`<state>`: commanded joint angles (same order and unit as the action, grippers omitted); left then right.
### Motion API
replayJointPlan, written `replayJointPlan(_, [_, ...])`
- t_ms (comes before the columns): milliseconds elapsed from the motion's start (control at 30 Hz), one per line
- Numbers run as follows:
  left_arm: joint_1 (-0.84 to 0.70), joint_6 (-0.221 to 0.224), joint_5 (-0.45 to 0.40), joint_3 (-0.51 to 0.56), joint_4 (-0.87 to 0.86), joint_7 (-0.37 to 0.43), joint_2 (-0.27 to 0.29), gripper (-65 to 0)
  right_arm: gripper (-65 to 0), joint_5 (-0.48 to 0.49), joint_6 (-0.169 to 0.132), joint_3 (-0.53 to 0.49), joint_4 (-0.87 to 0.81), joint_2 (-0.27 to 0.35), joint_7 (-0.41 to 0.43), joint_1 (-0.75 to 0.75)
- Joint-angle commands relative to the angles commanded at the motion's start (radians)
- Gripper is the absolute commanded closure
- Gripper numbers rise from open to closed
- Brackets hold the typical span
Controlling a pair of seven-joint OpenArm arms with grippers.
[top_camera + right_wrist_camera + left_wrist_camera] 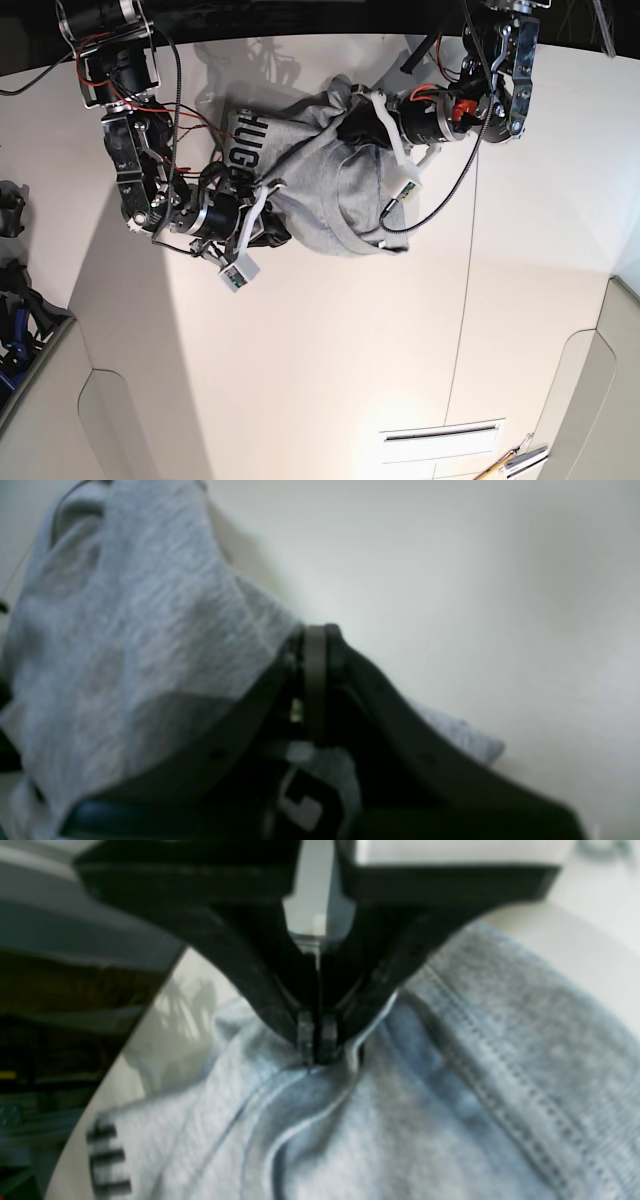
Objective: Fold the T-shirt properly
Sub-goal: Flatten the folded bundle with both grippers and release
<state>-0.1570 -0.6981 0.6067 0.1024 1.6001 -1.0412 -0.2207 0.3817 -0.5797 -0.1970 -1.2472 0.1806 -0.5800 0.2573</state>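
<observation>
Two grippers' black fingers (316, 1040) pinching rumpled heather-grey T-shirt (330, 200).

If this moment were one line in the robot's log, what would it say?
left pincer: shut on T-shirt | right pincer: shut on T-shirt | T-shirt: bunched, not folded | table: white
</observation>
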Motion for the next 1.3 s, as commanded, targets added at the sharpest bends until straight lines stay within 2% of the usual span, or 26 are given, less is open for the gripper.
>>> replayJointPlan(233, [0.267, 0.0, -0.006, 0.0, -0.192, 0.035, -0.016, 0.0, 0.0, 0.019, 0.0, 0.009, 0.0, 0.0, -0.027, -0.011])
replayJointPlan(367, [0.372, 0.0, -0.031, 0.0, -0.246, 0.036, -0.015, 0.0, 0.0, 0.103, -0.001, 0.01, 0.0, -0.001, -0.061, -0.026])
replayJointPlan(467, [0.416, 0.0, -0.027, 0.0, -0.245, 0.035, -0.016, 0.0, 0.0, 0.151, -0.001, 0.01, -0.001, -0.001, -0.079, -0.034])
replayJointPlan(633, [0.459, 0.0, -0.027, 0.0, -0.238, 0.035, -0.016, 0.0, 0.0, 0.154, -0.001, 0.01, -0.001, -0.001, -0.088, -0.04])
replayJointPlan(800, [0.459, 0.0, -0.014, 0.0, -0.227, 0.035, -0.055, 0.0, 0.0, 0.183, -0.001, 0.01, -0.003, -0.001, -0.113, -0.039])
replayJointPlan(867, [0.459, 0.0, 0.026, 0.0, -0.226, 0.035, -0.085, 0.0, 0.0, 0.183, -0.001, 0.027, -0.014, -0.001, -0.114, -0.039])
replayJointPlan(1000, [0.455, 0.0, 0.174, 0.0, -0.186, 0.029, -0.148, 0.0, 0.0, 0.183, -0.001, 0.127, -0.049, 0.0, -0.144, -0.039])
replayJointPlan(1067, [0.449, 0.0, 0.239, 0.0, -0.149, -0.017, -0.169, 0.0, 0.0, 0.192, -0.002, 0.184, -0.064, 0.0, -0.191, -0.039])
replayJointPlan(1167, [0.418, 0.0, 0.279, 0.0, -0.097, -0.063, -0.205, 0.0, 0.0, 0.236, -0.008, 0.245, -0.067, 0.012, -0.272, -0.043])
replayJointPlan(1300, [0.321, 0.0, 0.295, -0.008, -0.014, -0.063, -0.26, 0.0, 0.0, 0.32, -0.012, 0.275, -0.109, 0.093, -0.28, -0.109])
